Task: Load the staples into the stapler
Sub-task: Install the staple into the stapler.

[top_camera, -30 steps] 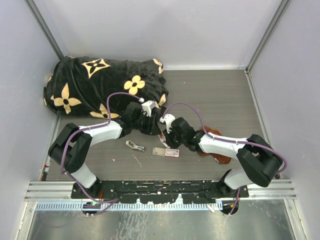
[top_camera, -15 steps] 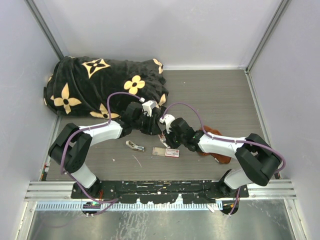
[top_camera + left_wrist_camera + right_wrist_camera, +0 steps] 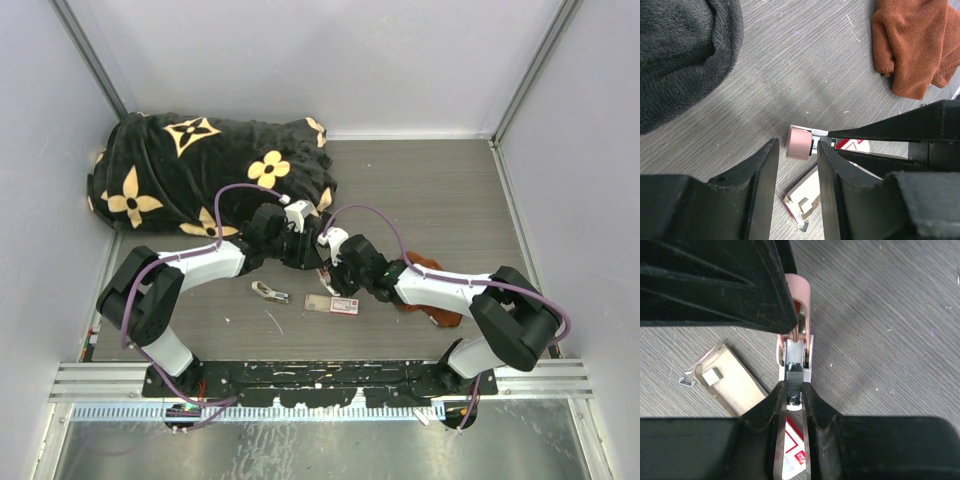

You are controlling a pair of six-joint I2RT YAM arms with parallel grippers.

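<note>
The table (image 3: 450, 190) is grey wood-grain board, closed in by 3 pale, plain walls (image 3: 350, 60), with a metal rail (image 3: 320, 372) along the near edge where the 2 arms are bolted. A black blanket (image 3: 200, 165) printed with gold flowers is heaped in the far left corner. A rust-brown cloth (image 3: 915, 45) lies crumpled under the right arm.

The stapler (image 3: 807, 347) is just off the middle of the table, caught between the 2 grippers. The right gripper (image 3: 793, 390) is clenched on its white end, 1 finger on each side. The left gripper (image 3: 797, 144) straddles the pink end with its jaws partly apart. I cannot tell whether it really grips.

Just nearer than the stapler lies the staple box (image 3: 345, 305), flat on the table, with its tray (image 3: 730, 382) slid out. Its label (image 3: 792, 450) is red and white, and the print on it is too small to read. A few loose staples (image 3: 687, 381) lie beside the tray. A small silvery piece (image 3: 268, 291) sits left of the box, apart from it.
</note>
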